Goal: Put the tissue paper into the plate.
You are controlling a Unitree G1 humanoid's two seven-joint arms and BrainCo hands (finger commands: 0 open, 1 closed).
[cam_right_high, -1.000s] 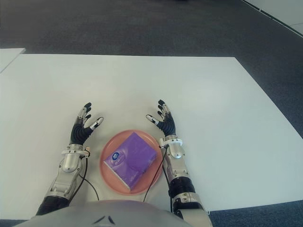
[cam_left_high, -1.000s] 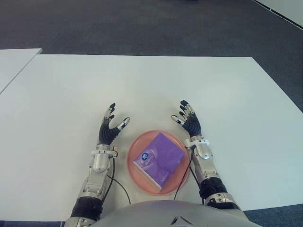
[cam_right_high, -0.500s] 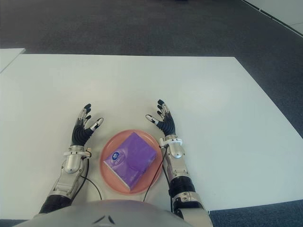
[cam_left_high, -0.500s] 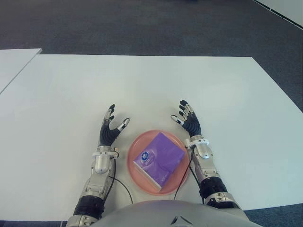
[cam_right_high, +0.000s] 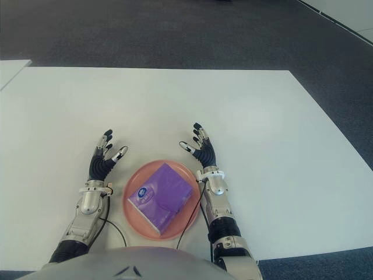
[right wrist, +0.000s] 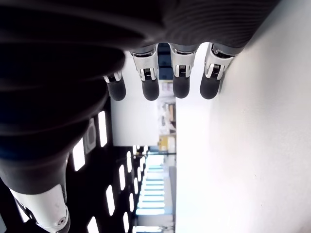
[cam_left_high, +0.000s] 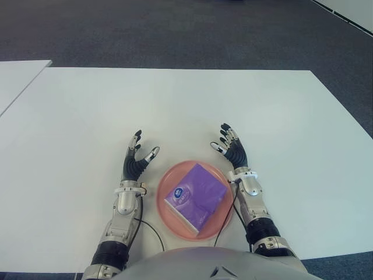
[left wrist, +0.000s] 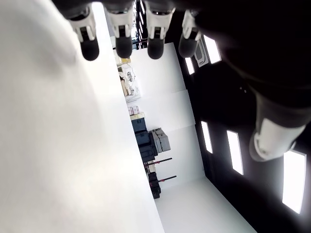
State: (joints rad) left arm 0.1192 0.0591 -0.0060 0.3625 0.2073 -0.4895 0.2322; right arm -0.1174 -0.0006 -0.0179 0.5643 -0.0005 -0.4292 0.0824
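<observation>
Centrally, at the near edge of the white table (cam_left_high: 175, 105), the purple tissue paper pack (cam_left_high: 195, 200) lies inside the pink plate (cam_left_high: 166, 213), turned diagonally, its white-and-blue label toward the plate's 10 o'clock. Left hand (cam_left_high: 134, 165) shows just beside the plate at its 10 o'clock, fingers spread, holding nothing. Right hand (cam_left_high: 233, 153) shows at the plate's 1 o'clock, fingers likewise spread and empty. Neither hand touches pack or plate. Black cables run along both forearms near the rim.

Eye views alone show plate and pack. Left wrist view shows 4 extended fingertips (left wrist: 123, 47) and a thumb against the tabletop and a room beyond; right wrist view shows 4 straight fingertips (right wrist: 150, 89) and ceiling lights. No pack in either.
</observation>
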